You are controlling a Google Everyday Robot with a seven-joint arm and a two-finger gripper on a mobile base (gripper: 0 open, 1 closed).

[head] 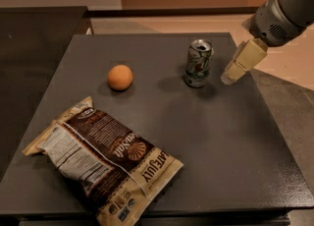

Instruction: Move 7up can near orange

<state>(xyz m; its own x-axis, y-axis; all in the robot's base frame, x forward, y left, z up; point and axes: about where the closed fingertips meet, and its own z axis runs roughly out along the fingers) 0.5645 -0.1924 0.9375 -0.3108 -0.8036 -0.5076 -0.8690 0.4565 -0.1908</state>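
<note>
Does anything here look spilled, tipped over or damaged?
Nothing stands out. The can stands upright, the orange looks whole, the bag lies flat. The end effector hovers beside the can, apart from it.

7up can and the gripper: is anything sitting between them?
No. In the camera view only bare table shows between the 7up can and the gripper, which hangs beside it, apart.

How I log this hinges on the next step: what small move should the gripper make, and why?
Probably ease the gripper leftward in view, toward the 7up can. It hangs just right of the can, not touching it, and the can stands upright, well apart from the orange.
</note>
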